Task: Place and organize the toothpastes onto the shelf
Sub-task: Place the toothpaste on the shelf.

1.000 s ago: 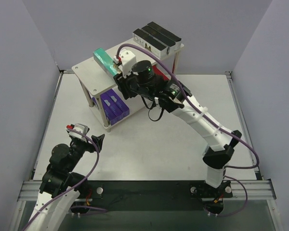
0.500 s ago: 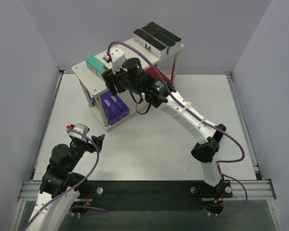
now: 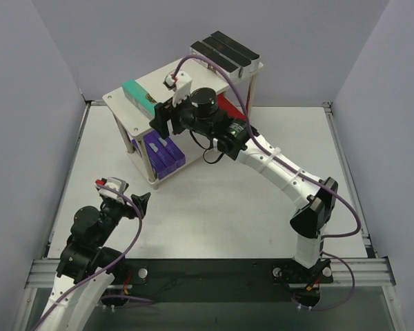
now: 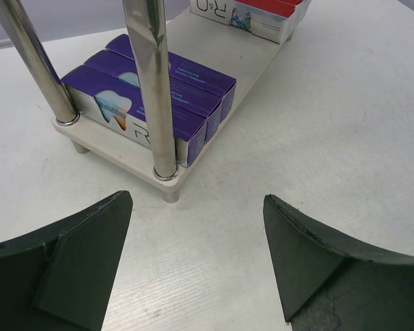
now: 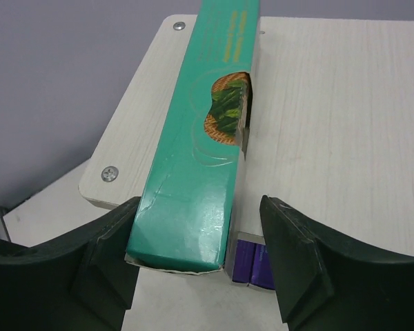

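Straddling the near end of the teal carton (image 5: 196, 152) with the right jaws, parted wider than the carton and gripping nothing. Leaves a plain gap beside the right finger (image 5: 293, 262). Brings the left finger (image 5: 107, 255) right up to the carton's lower corner, perhaps touching, too close to call.

Lying flat and lengthwise along the left edge of the shelf's (image 3: 152, 77) top board, near end about level with the board's near edge. Reached by the right arm (image 3: 290, 179), stretched long from its base up over the shelf's front.

Sharing that top board with black cartons (image 3: 224, 54), packed side by side at the far right end, white faces outward.

Down on the lower board: three purple cartons (image 4: 159, 89) lying side by side at the near end, tucked behind two steel rods (image 4: 152, 96), tooth print facing out. Farther along the same board, a red carton (image 4: 262, 17) with a white end panel.

Holding the left jaws spread wide and empty, both fingers (image 4: 76, 262) hanging over bare worktop (image 4: 331, 138), pointed at the shelf's near corner foot but apart from it. Carried on the left arm (image 3: 90, 238), folded low by its base at the near left corner, away from the shelf.
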You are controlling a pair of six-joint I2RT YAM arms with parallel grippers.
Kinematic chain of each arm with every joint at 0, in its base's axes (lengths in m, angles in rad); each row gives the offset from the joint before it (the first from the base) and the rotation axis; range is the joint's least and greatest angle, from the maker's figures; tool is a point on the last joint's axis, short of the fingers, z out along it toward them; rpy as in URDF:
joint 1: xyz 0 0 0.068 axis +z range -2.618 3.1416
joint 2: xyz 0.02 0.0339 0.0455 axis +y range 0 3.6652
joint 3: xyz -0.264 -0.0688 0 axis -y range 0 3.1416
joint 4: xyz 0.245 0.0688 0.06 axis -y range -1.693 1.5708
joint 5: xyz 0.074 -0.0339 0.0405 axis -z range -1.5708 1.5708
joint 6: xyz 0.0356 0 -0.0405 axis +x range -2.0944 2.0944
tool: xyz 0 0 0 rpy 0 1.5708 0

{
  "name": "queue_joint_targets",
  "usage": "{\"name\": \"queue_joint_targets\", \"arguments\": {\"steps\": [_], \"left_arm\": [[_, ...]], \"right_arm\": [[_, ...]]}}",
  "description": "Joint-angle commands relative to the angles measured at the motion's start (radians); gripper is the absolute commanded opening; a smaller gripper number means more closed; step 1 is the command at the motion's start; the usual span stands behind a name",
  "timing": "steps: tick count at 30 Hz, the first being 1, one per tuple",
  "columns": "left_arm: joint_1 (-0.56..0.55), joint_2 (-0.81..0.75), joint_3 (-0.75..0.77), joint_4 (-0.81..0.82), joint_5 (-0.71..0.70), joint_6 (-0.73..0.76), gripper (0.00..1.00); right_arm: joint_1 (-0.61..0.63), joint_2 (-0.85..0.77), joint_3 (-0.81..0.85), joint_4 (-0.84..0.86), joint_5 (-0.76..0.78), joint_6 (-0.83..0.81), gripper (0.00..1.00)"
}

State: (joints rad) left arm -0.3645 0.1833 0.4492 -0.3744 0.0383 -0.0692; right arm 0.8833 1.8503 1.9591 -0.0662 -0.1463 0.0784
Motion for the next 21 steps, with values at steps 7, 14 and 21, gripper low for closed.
{"name": "queue_joint_targets", "arguments": {"steps": [7, 14, 21], "left_arm": [[0.006, 0.007, 0.006, 0.051, 0.021, 0.008, 0.88], [0.006, 0.007, 0.005, 0.049, 0.021, 0.008, 0.88], [0.006, 0.008, 0.005, 0.049, 0.025, 0.008, 0.88]], "right_arm": [[-0.033, -0.045, -0.037, 0.226, -0.110, 0.116, 0.59], [0.020, 0.010, 0.009, 0.224, -0.026, 0.064, 0.46], [0.077, 0.069, 0.049, 0.240, 0.134, 0.024, 0.38]]}}
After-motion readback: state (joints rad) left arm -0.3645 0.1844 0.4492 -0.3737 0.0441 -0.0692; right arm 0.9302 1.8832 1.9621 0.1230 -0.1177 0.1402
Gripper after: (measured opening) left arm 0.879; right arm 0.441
